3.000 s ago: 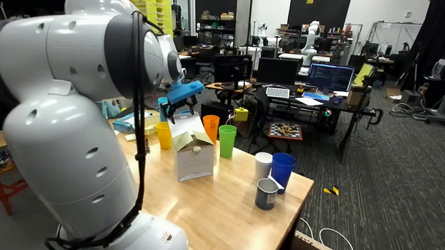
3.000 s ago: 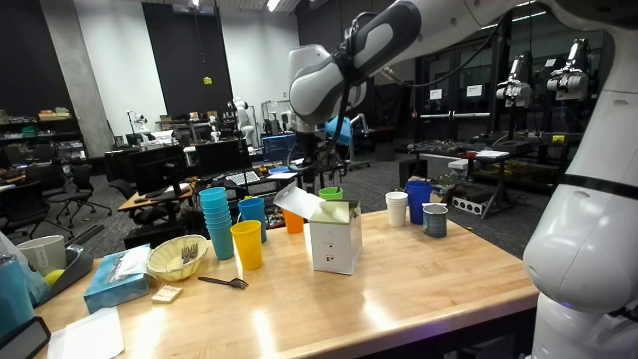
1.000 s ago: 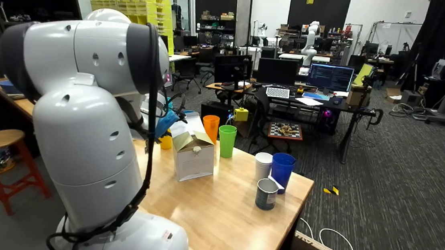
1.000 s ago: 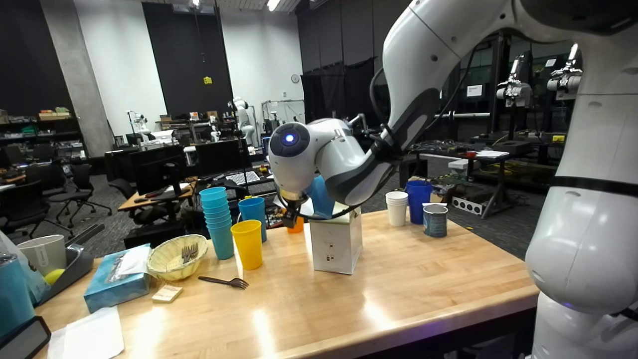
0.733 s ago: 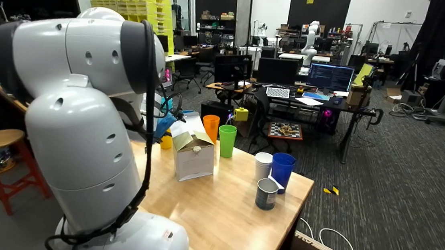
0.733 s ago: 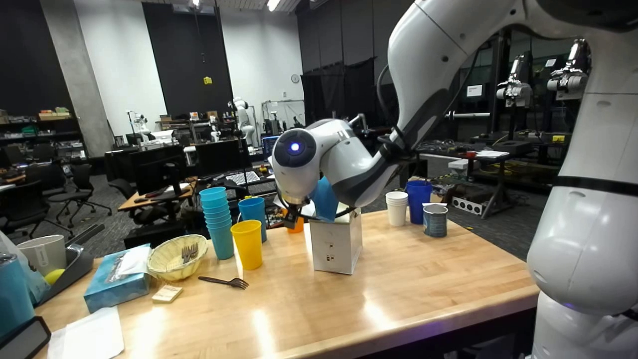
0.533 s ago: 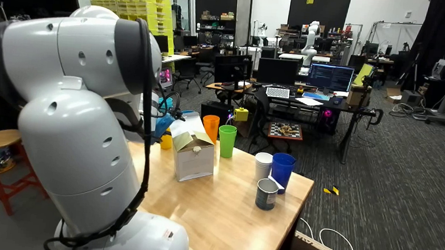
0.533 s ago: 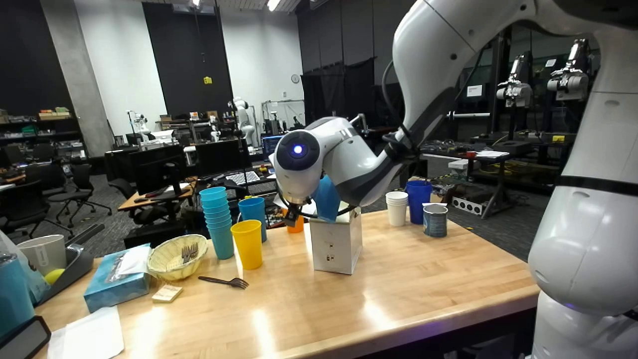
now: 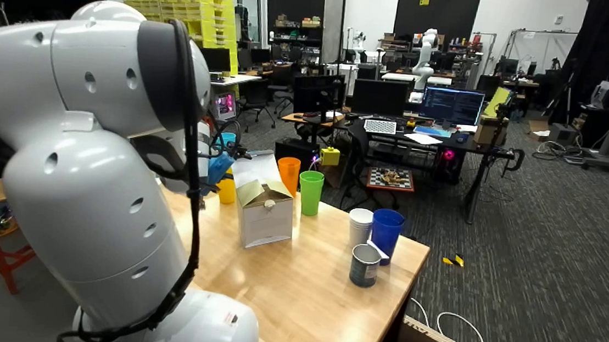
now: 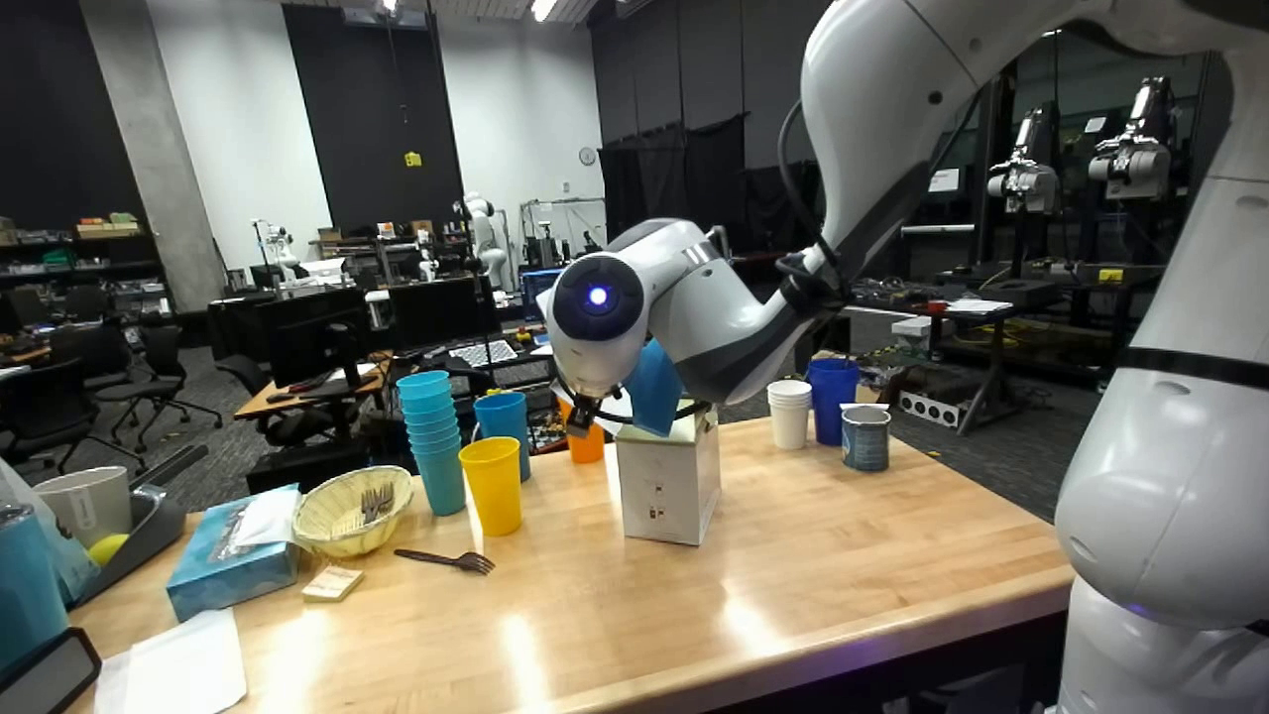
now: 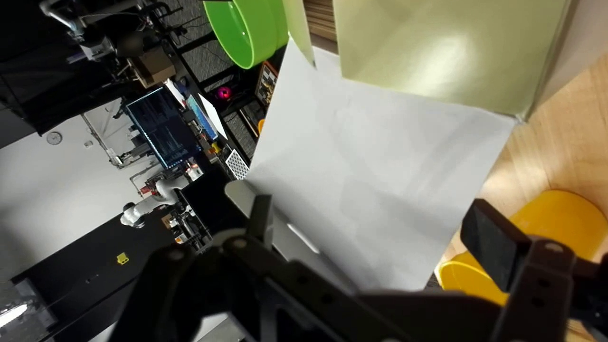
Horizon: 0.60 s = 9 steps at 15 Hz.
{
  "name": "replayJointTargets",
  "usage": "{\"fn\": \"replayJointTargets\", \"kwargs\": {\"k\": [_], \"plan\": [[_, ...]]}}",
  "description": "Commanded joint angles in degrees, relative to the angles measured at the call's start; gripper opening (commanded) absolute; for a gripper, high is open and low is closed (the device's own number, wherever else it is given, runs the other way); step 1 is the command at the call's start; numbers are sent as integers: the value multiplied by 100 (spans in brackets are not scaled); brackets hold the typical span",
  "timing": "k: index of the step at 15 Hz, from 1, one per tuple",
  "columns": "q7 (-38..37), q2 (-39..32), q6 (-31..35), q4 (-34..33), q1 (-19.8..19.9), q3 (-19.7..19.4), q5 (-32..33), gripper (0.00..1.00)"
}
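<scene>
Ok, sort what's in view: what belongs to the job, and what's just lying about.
Seemingly in the job:
open claw
white box
its white flap, before the claw

Likely just lying about, among others:
yellow cup
green cup
loose fork
basket
grey can

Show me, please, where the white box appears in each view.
In an exterior view, the white box sits just left of and below centre.
In an exterior view, the white box sits just right of centre, in the lower half.
In the wrist view, the white box fills the middle and reaches the top edge.
Shared landmark: the yellow cup, left of the white box in both exterior views, lower right in the wrist view.
</scene>
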State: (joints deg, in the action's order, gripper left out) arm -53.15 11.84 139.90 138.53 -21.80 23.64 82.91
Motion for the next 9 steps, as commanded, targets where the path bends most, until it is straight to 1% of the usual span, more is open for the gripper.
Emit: {"fn": "replayJointTargets", "kwargs": {"k": [1,9], "plan": [[-263,318,-55,205,-83,-9,223,100],[-818,884,256,517,-88,-181,362,100]]}}
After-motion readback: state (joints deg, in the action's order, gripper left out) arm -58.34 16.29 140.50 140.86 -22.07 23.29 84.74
